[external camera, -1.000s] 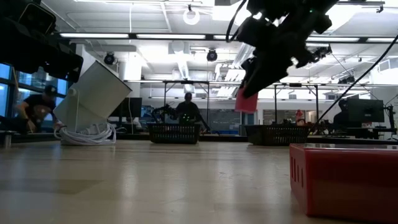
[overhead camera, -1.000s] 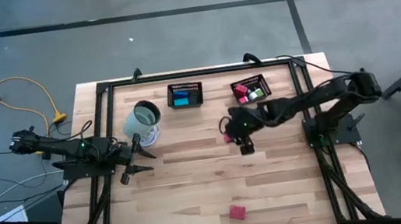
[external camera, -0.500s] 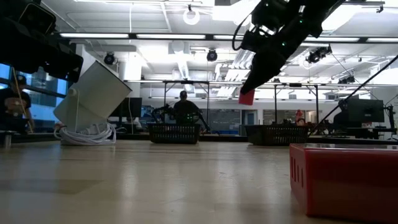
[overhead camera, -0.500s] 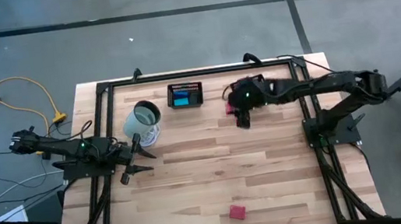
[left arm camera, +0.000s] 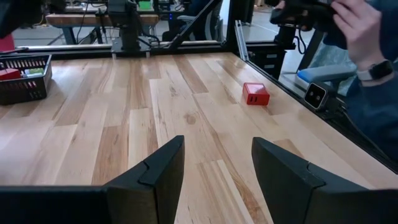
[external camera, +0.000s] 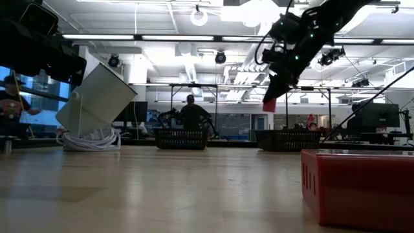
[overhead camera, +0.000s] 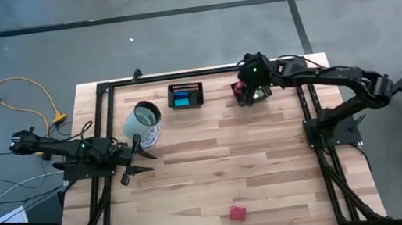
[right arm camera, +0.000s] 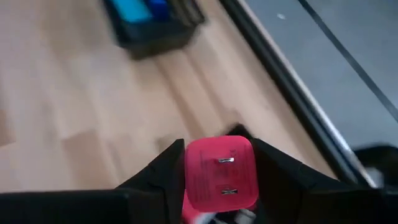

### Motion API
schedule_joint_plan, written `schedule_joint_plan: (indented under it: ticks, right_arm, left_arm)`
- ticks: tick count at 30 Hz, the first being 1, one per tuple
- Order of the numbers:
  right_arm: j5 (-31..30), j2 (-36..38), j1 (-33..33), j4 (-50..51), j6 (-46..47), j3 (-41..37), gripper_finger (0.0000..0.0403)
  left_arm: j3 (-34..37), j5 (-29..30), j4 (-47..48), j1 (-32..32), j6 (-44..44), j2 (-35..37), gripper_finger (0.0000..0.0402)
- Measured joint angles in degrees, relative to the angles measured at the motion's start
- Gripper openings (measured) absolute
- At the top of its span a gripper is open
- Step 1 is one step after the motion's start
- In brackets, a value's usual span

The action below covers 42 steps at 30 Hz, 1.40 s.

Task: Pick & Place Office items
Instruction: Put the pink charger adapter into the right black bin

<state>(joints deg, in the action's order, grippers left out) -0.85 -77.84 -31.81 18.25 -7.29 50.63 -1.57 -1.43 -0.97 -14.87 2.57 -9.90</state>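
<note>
- The right gripper (overhead camera: 244,93) has moved from open table to the far edge, and now hangs over the right-hand mesh basket (overhead camera: 255,89).
- Its fingers (right arm camera: 155,180) are clenched on a pink plug-shaped block (right arm camera: 221,173). In the low view the block (external camera: 270,105) hangs in the air above that basket (external camera: 288,140), farther right than half a second ago.
- The left gripper (overhead camera: 136,166) has not moved; it waits near the table's left side beside a white lamp (overhead camera: 141,120), jaws released with nothing between them.
- A red block (overhead camera: 237,213) lies unmoved on the near part of the wooden table (overhead camera: 210,174).
- The other mesh basket (overhead camera: 185,96), holding blue pieces, keeps its place.
- A person's hand (left arm camera: 360,28) shows beyond the table's edge.
</note>
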Motion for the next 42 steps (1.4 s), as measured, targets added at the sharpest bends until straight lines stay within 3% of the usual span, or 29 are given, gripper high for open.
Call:
schedule_joint_plan:
  ticks: [16, 25, 42]
  right_arm:
    - [-7.2, 0.0, -9.1, 6.3, 7.2, 0.0, 0.0148]
    - [-11.3, -1.1, -9.1, 7.5, 9.7, 0.0, 0.0148]
    - [-12.7, -11.3, -9.1, 4.1, 13.8, 0.0, 0.0148]
  left_arm:
    - [0.0, 0.0, 0.0, 0.0, 0.0, 0.0, 0.018]
    - [0.0, 0.0, 0.0, 0.0, 0.0, 0.0, 0.018]
    - [0.0, 0.0, 0.0, 0.0, 0.0, 0.0, 0.018]
